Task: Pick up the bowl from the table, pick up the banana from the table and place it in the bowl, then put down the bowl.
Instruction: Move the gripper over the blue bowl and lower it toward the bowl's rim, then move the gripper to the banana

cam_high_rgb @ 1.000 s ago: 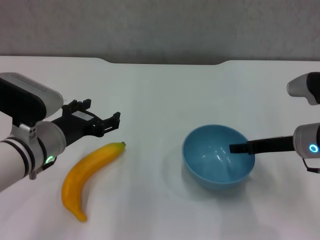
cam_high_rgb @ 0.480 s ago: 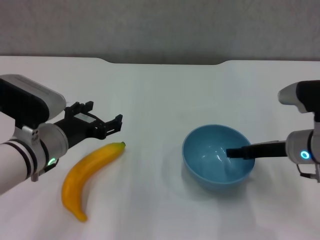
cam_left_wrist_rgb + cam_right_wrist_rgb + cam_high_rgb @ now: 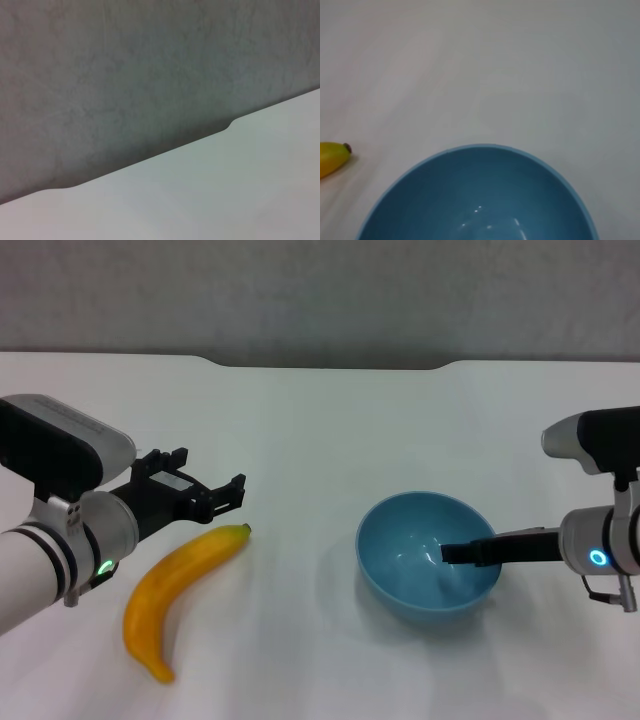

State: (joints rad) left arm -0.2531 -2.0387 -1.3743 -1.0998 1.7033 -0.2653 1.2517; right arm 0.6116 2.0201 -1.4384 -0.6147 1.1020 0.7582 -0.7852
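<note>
The light-blue bowl [image 3: 405, 560] is right of centre on the white table [image 3: 320, 430]. My right gripper [image 3: 455, 554] is closing on its right rim, with one dark finger [image 3: 470, 553] inside. The bowl casts a faint shadow to its left and rests on the table. It fills the lower part of the right wrist view [image 3: 480, 200]. The yellow-orange banana [image 3: 180, 580] lies at the left with its dark stem toward the centre; its tip shows in the right wrist view [image 3: 332, 156]. My left gripper [image 3: 213, 478] is open and empty, hovering just beyond the stem end.
The table's far edge has a shallow notch [image 3: 330, 366], with a grey wall behind it. The left wrist view shows only the bare tabletop [image 3: 210, 195] and that wall.
My right gripper has moved left with the bowl, which has shifted a little leftward. My left gripper has dipped slightly toward the banana. The banana has not moved.
</note>
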